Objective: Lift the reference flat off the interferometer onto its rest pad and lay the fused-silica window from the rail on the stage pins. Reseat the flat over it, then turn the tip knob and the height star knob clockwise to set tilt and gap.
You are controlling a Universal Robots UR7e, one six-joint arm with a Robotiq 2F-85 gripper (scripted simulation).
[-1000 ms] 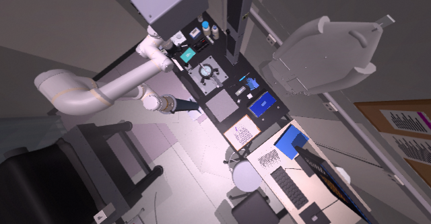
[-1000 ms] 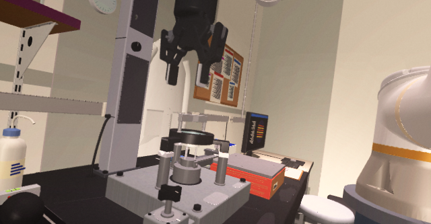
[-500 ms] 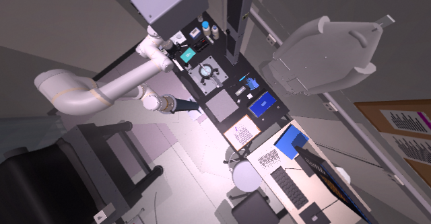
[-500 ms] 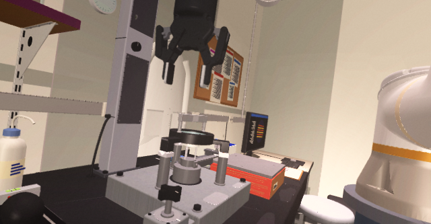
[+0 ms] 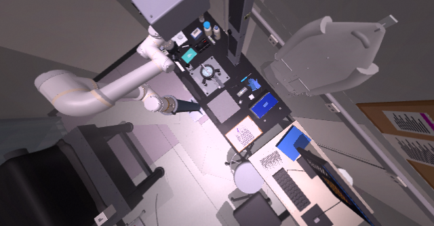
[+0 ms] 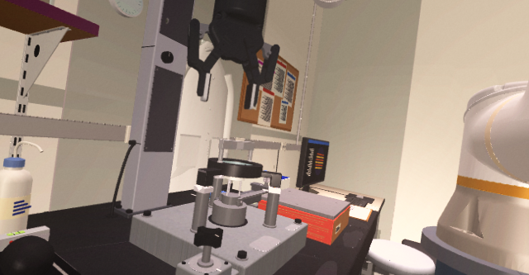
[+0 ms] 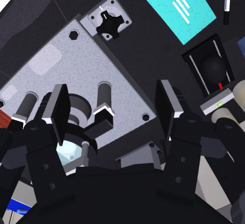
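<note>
The reference flat [image 6: 234,168], a black-rimmed glass disc, sits on the posts of the grey interferometer base [image 6: 219,233], and my gripper [image 6: 228,88] hangs open and empty high above it. From the wrist camera the flat [image 7: 70,147] shows partly behind my left finger, with the gripper [image 7: 111,108] over the base plate [image 7: 78,86]. A black star knob [image 7: 108,25] stands on a small block at the plate's corner, also seen at the front [image 6: 208,237]. From above, the flat [image 5: 206,72] lies centred on the base, with the grey rest pad [image 5: 223,106] beside it. The fused-silica window is not discernible.
A tall grey column [image 6: 165,93] rises behind the interferometer. An orange-sided box with the grey pad on top [image 6: 308,215] sits to its right. A teal card [image 7: 179,10], a black tray holding a ball [image 7: 212,66] and a white bottle [image 6: 14,194] lie around the base.
</note>
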